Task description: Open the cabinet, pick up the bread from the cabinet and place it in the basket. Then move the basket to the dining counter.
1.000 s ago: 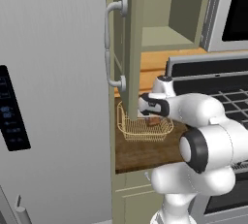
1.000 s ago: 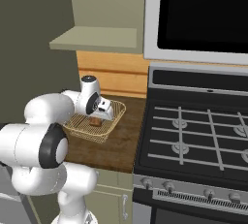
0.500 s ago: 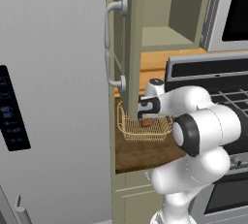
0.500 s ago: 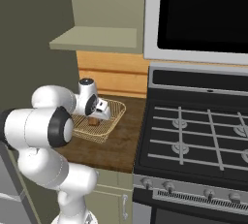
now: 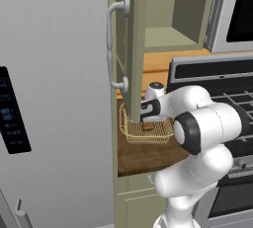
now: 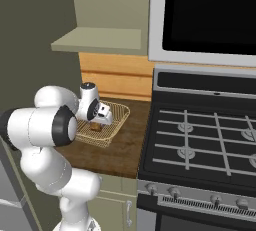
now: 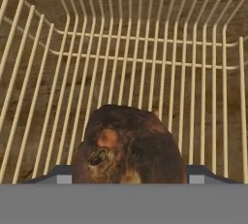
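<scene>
While our gripper (image 7: 128, 177) sits low in the basket (image 7: 145, 58), the bread (image 7: 128, 145) lies between its fingertips. We cannot tell whether they clamp it.

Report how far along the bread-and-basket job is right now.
Done: the olive-beige wall cabinet door stands open. In hand: the dark-brown roundish bread sits between the gripper tips, low inside the pale gold wire basket; release cannot be confirmed. Left: letting go, then carrying the basket, now on the kitchen countertop, to the dining counter.

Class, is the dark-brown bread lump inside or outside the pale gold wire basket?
Inside: the dark-brown bread lump sits within the pale gold wire basket walls, above its mesh floor.
</scene>
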### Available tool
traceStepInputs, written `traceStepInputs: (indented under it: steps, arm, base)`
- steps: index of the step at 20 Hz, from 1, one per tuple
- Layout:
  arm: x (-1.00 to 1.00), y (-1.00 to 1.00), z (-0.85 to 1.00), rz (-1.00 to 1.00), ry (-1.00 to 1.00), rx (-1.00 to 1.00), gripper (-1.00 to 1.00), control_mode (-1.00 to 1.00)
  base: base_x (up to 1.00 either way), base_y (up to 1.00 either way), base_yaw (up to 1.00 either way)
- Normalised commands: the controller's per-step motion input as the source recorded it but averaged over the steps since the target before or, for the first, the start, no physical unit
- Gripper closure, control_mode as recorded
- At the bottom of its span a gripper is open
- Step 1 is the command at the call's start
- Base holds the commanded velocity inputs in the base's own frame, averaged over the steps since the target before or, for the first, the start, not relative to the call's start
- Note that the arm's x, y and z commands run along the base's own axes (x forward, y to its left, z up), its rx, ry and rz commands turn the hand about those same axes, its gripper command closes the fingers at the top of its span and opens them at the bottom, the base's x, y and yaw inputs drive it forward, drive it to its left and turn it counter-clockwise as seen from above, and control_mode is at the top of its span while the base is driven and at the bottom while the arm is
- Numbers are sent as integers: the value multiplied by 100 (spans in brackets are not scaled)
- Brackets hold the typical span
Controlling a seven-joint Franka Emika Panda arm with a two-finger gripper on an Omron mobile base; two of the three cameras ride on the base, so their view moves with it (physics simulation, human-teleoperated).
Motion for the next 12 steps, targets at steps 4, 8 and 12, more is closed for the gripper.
traceStepInputs:
  steps: [4, 8, 12]
  arm:
    - [0, 0, -1, 0, -6, 0, -100, -100]
    - [0, 0, 0, 0, -2, 0, -100, -100]
    - [-3, 0, 7, -3, 0, -4, -100, -100]
  base:
    - [0, 0, 0]
    - [0, 0, 0]
    - [0, 0, 0]
